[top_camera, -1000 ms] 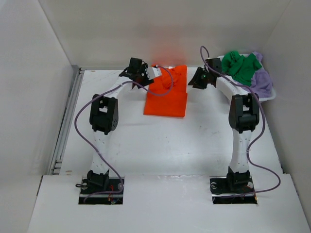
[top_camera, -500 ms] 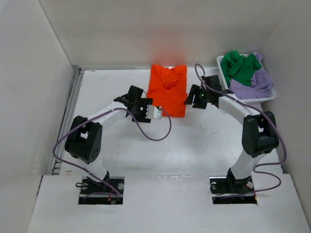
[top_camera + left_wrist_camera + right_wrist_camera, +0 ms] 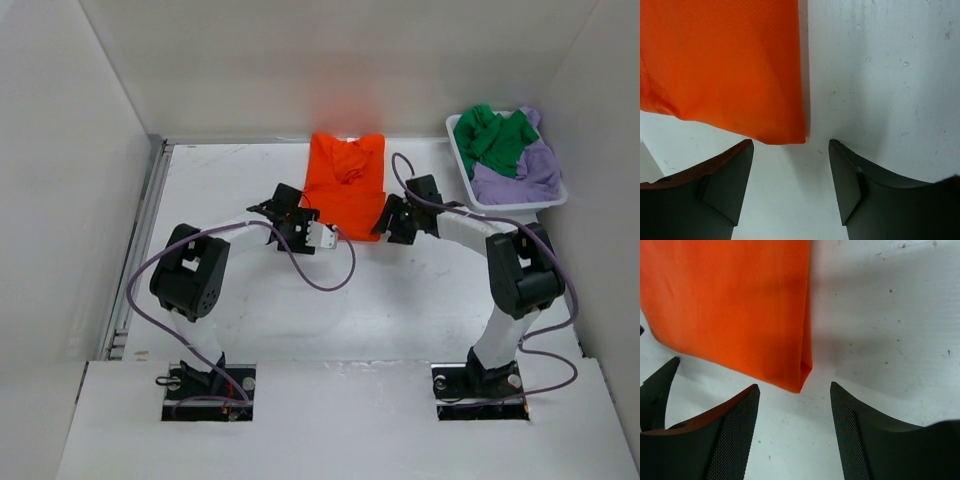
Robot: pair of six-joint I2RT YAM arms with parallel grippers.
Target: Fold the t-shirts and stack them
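The orange t-shirt (image 3: 345,185) lies flat on the white table as a long narrow fold, collar end far from me. My left gripper (image 3: 312,232) sits at its near left corner, my right gripper (image 3: 388,222) at its near right corner. In the left wrist view the left gripper (image 3: 791,150) is open over bare table, with the orange t-shirt (image 3: 725,65) corner just ahead of its fingertips. In the right wrist view the right gripper (image 3: 795,390) is open too, and the orange t-shirt (image 3: 730,305) has its folded corner at the mouth of the jaws. The green t-shirt (image 3: 495,140) and the lavender t-shirt (image 3: 530,175) lie crumpled in the basket.
The white basket (image 3: 515,206) stands at the back right corner. White walls close in the table at the back and both sides. A metal rail (image 3: 135,250) runs along the left edge. Purple cables (image 3: 320,280) loop off both arms.
Both grippers have come back from the far end of the orange t-shirt to its near corners. The shirt lies stretched out flat as before, free of both grippers.
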